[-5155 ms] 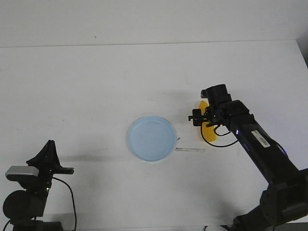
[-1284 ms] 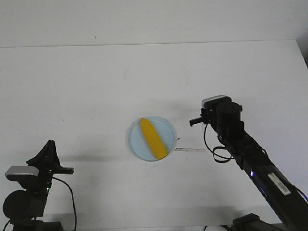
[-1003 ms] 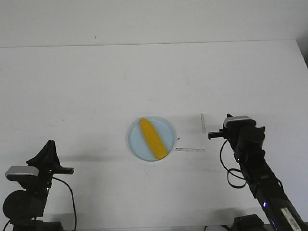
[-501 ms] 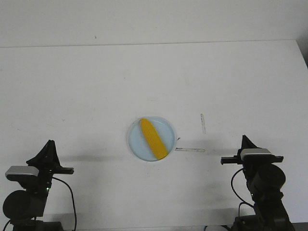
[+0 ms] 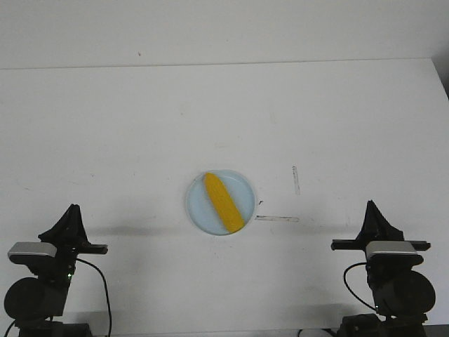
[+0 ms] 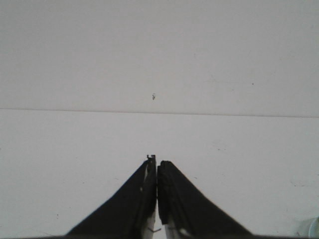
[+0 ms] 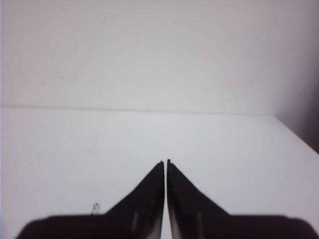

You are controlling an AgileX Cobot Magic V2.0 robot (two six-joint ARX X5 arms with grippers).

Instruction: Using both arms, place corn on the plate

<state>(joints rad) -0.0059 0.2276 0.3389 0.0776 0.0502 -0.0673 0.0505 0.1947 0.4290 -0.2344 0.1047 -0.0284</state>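
The yellow corn (image 5: 224,203) lies diagonally on the light-blue plate (image 5: 198,215) in the middle of the white table. My left gripper (image 5: 70,208) rests at the near left corner, far from the plate, its black fingers pressed together and empty. In the left wrist view the gripper (image 6: 157,162) shows only bare table ahead, with a sliver of the plate (image 6: 314,227) at the frame's edge. My right gripper (image 5: 370,204) sits at the near right corner, also shut and empty. The right wrist view has that gripper (image 7: 165,162) over the bare table.
Two short pale marks (image 5: 277,218) (image 5: 295,180) lie on the table right of the plate. The table's far edge (image 5: 224,64) meets a white wall, and its right edge (image 5: 438,77) shows at the far right.
The right arm has drawn back from beside the plate to the near right corner and folded down. The corn, which it held earlier, stays on the plate. The left arm has not moved.
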